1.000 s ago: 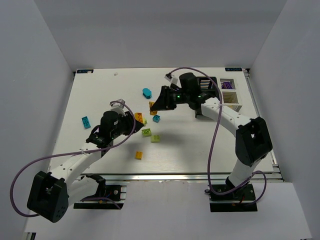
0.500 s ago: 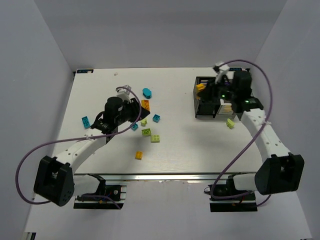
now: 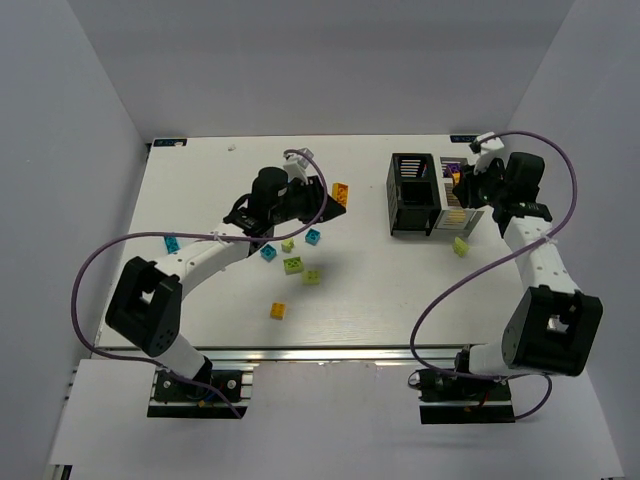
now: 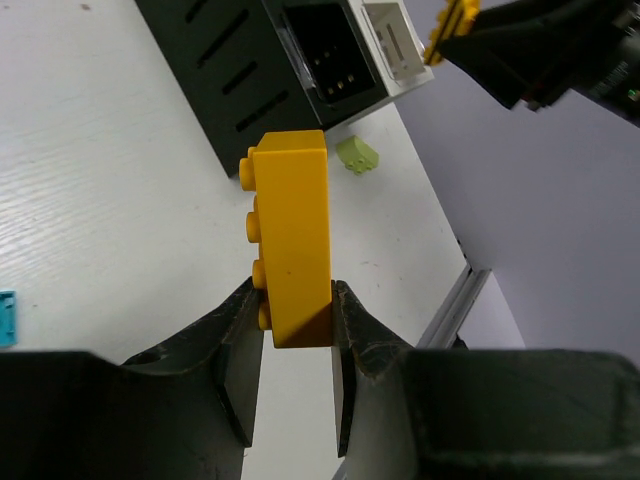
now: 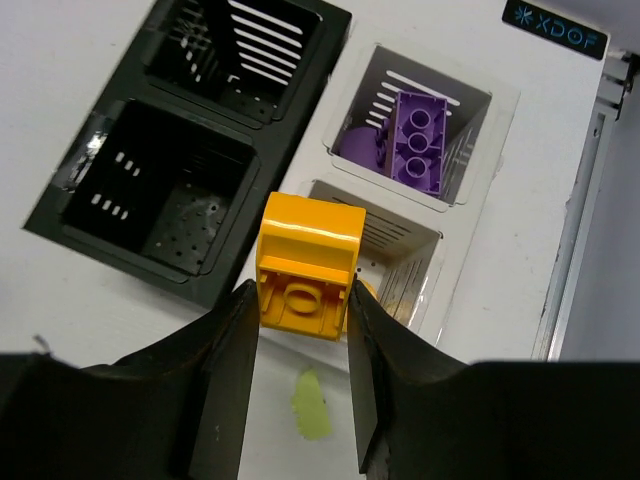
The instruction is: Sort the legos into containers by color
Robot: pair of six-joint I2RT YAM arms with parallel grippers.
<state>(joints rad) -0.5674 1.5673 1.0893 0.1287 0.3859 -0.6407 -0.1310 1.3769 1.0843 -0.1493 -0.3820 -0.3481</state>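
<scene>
My left gripper [image 3: 330,194] is shut on an orange-yellow lego brick [image 3: 340,191] and holds it above the table, left of the black bin [image 3: 412,158]. In the left wrist view the brick [image 4: 292,235] stands upright between the fingers of the left gripper [image 4: 292,320]. My right gripper [image 3: 466,186] is shut on a yellow brick [image 5: 308,262] over the near compartment of the white tray [image 5: 400,200]. The far compartment holds a purple brick [image 5: 420,140]. Both compartments of the black bin [image 5: 180,125] look empty.
A lime brick [image 3: 461,245] lies on the table just in front of the tray. Loose teal bricks [image 3: 313,236], lime bricks [image 3: 292,264] and a yellow brick [image 3: 278,310] lie scattered mid-table. Another teal brick [image 3: 172,243] lies at the left.
My left gripper lifted the orange-yellow brick and carried it right, toward the bin. My right gripper moved with its yellow brick from mid-table to over the white tray.
</scene>
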